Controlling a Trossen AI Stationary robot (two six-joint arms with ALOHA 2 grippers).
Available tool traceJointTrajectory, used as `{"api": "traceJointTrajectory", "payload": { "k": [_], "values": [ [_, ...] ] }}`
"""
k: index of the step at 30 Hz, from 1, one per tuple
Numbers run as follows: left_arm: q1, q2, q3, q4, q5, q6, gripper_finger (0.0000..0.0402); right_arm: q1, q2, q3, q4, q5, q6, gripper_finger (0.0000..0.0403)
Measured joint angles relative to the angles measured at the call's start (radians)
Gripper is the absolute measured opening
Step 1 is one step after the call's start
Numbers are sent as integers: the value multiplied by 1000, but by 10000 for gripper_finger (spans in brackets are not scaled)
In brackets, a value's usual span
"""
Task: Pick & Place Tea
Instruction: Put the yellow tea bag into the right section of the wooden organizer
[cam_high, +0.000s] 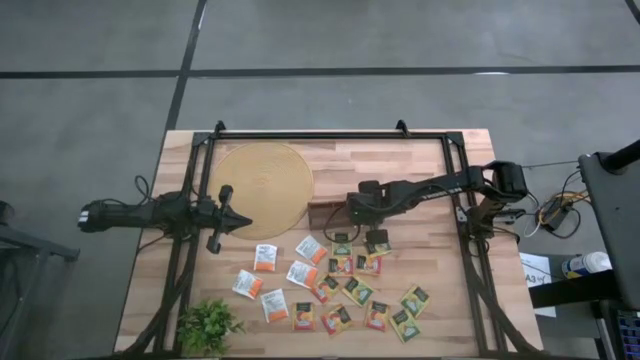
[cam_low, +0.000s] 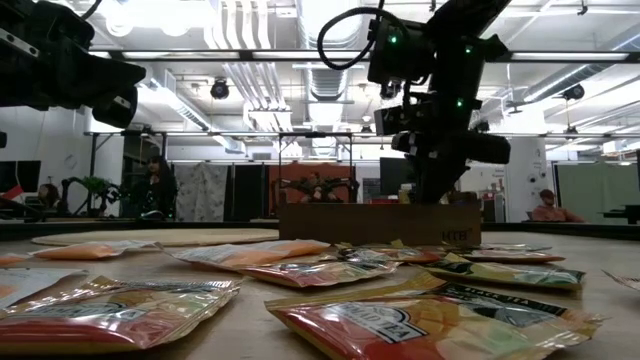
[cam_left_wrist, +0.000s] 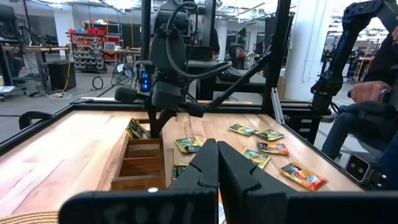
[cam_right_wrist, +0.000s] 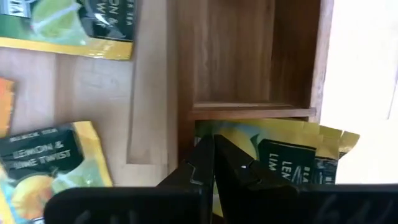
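Wooden planks make up the pale bench (cam_high: 436, 225), and small flat tea sachets (cam_high: 345, 290) lie spread over its near half. About seventeen sachets show from above: five white ones with an orange patch (cam_high: 265, 258), and the rest are dark green with yellow (cam_high: 415, 300) or orange and red (cam_high: 303, 316); some overlap, so the count is not sure. One more green and yellow sachet (cam_right_wrist: 292, 158) is held at the end compartment of the one long brown wooden tray (cam_high: 325, 215), in the right gripper (cam_right_wrist: 214, 163). One round flat woven straw mat (cam_high: 262, 188) lies touching the tray's side. One small leafy green plant (cam_high: 207, 325) stands at the near left corner. The right arm reaches across the bench and points down over the tray, with its jaws pressed together on that sachet. The left gripper (cam_high: 243, 219) hangs level above the left part of the bench beside the mat, its jaws also together but holding nothing.
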Motion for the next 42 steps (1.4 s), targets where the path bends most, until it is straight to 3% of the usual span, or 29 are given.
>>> {"api": "traceJointTrajectory", "payload": {
  "k": [11,30,42],
  "values": [
    [-1,0,0,0,0,0,0,-13,50,-6,21,9,10,8],
    [0,0,0,0,0,0,0,11,22,-6,29,271,58,8],
    [0,0,0,0,0,0,0,16,-31,-6,29,284,53,8]
  ]
}}
